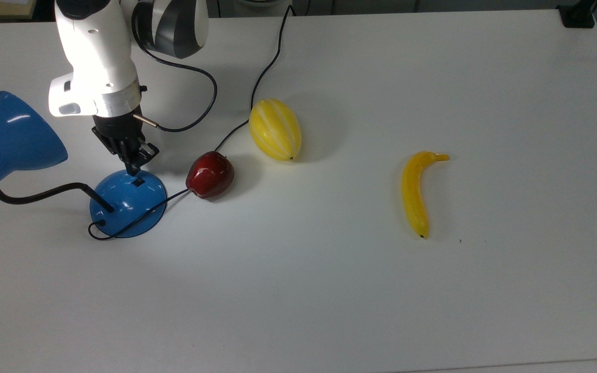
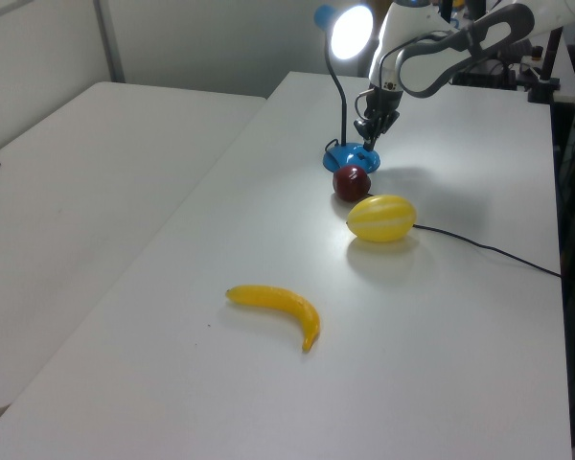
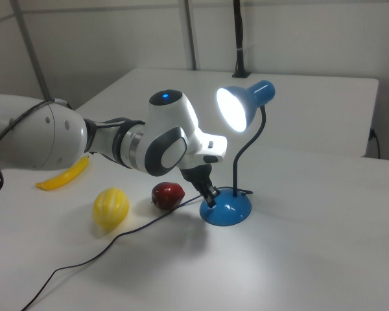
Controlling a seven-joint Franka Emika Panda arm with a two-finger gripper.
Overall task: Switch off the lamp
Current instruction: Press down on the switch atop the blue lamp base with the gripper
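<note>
The gripper (image 1: 133,167) points down with its fingers close together, holding nothing, tips at the far rim of the lamp (image 1: 127,202) base, just by the black switch (image 1: 137,182); contact cannot be made out. The lamp is lit (image 3: 231,109), standing at the top view's left, its shade cut off by the edge. Its cord (image 1: 272,57) runs behind the apple (image 1: 210,174) and melon (image 1: 275,129). A banana (image 1: 415,192) lies well apart.

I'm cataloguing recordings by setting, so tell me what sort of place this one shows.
Probably a robotics lab or test room: a plain white table bearing only props, namely a banana, an apple, a melon and a lit lamp, with a robot arm mounted beside it.
</note>
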